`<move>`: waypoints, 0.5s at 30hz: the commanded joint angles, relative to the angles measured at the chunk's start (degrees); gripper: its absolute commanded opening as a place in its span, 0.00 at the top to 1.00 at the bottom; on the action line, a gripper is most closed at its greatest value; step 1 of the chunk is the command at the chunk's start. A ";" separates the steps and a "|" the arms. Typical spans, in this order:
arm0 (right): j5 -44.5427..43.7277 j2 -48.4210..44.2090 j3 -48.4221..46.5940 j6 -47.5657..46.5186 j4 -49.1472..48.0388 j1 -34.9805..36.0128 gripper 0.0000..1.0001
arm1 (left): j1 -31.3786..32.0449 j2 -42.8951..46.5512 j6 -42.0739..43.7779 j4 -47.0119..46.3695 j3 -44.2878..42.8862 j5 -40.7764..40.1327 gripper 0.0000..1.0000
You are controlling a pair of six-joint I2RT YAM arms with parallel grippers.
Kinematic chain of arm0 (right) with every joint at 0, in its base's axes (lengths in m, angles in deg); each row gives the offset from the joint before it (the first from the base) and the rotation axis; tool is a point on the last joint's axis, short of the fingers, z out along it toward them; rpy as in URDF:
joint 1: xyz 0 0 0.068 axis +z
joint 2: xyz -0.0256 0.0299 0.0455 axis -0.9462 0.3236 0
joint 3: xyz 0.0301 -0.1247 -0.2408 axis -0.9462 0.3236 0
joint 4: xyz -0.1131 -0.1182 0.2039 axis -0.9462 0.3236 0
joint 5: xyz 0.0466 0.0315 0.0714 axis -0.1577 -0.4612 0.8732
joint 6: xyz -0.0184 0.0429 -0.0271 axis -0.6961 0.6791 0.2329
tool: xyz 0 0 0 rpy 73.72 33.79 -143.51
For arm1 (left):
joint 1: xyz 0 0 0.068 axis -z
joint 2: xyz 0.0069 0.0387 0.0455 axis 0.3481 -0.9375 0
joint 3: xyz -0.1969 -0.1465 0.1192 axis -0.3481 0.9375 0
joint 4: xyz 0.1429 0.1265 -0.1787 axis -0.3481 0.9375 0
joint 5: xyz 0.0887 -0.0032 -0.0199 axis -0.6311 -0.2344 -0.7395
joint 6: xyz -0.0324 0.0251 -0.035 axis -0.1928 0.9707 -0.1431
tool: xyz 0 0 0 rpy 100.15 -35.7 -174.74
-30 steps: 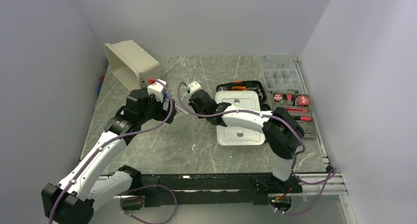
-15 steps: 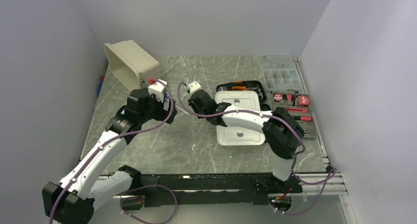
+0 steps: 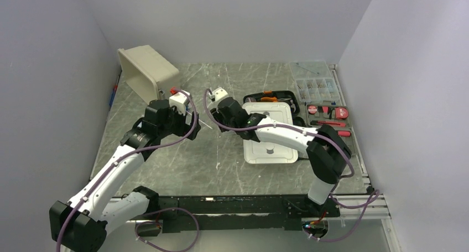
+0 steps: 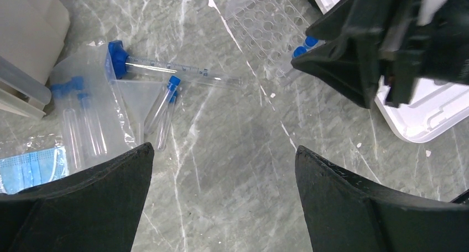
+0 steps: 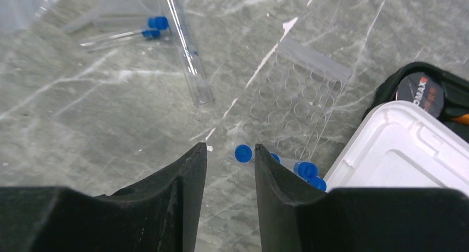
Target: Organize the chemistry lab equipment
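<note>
In the left wrist view a long clear tube with a blue cap [image 4: 166,75] lies across a clear funnel [image 4: 138,100]. Two small blue-capped vials [image 4: 165,105] lie beside them. A clear bag of more vials [image 4: 83,119] lies at the left. The flat clear perforated rack [image 5: 293,103] lies on the table, with several blue-capped vials [image 5: 242,153] at its near edge. My right gripper [image 5: 229,148] is open and empty, its tips just short of those vials. My left gripper [image 4: 224,148] is wide open and empty above bare table. Both grippers [image 3: 185,116] [image 3: 213,111] sit close together.
A beige bin [image 3: 146,69] lies tipped at the back left. A white lidded box [image 3: 269,133] sits right of the rack, with the black tool case [image 3: 329,122] and the clear parts box [image 3: 315,86] beyond. A blue face mask [image 4: 27,166] lies by the bag.
My right gripper has risen a little, and its elbow has swung right. My left gripper has edged slightly right. The left stays open, the right is opening, and both are empty.
</note>
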 commanded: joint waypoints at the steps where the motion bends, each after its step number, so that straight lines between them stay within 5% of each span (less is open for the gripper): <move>1: 1.87 -5.36 -2.91 0.59 -1.08 0.07 0.59 | -0.29 -1.85 1.27 -0.17 -0.74 1.99 0.01; 8: 5.40 -15.25 3.18 3.08 -3.83 -2.98 0.57 | -0.85 -11.87 2.32 2.89 -2.82 -0.09 0.02; 15: 11.76 -29.57 15.76 5.99 -7.63 -12.00 0.55 | -2.95 -19.97 2.47 2.75 -3.89 -0.85 0.19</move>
